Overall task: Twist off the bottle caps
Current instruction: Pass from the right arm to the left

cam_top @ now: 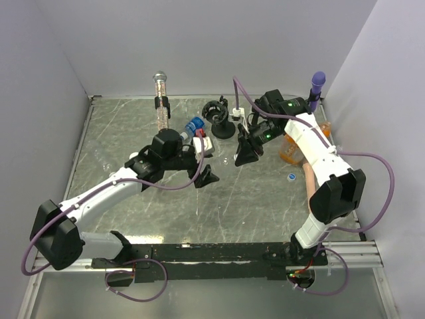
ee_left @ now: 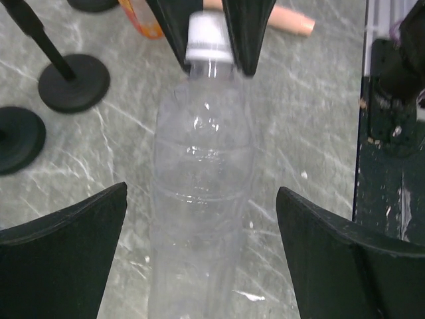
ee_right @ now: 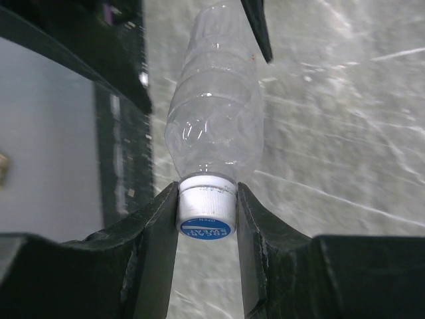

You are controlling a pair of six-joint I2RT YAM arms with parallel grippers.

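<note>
Two arms met at one clear bottle (ee_left: pixel 202 199) mid-table (cam_top: pixel 133 133). In the top view its long axis ran left-near to right-far, with the neck toward the right arm and the base toward the left arm. It hung clear of the table. Right gripper (ee_right: pixel 207 193) was clamped hard on the white cap (ee_right: pixel 206 216), one finger on each side of the ribbed skirt and the blue printed top facing the wrist camera. Left gripper (ee_left: pixel 201 193) was spread wide and gripped nothing. Its fingers straddled the bottle body with a visible gap on both sides. Cap was seated on the neck. A loose blue cap (cam_top: pixel 291 177) lay on the table just left of the right forearm. An orange bottle (cam_top: pixel 290 149) sat partly under that arm, and a blue-labelled bottle (cam_top: pixel 194 126) was just far of the left wrist. A silver microphone (cam_top: pixel 160 100), a black stand base (cam_top: pixel 223 129) and a purple microphone (cam_top: pixel 317 83) stood along the far edge.
</note>
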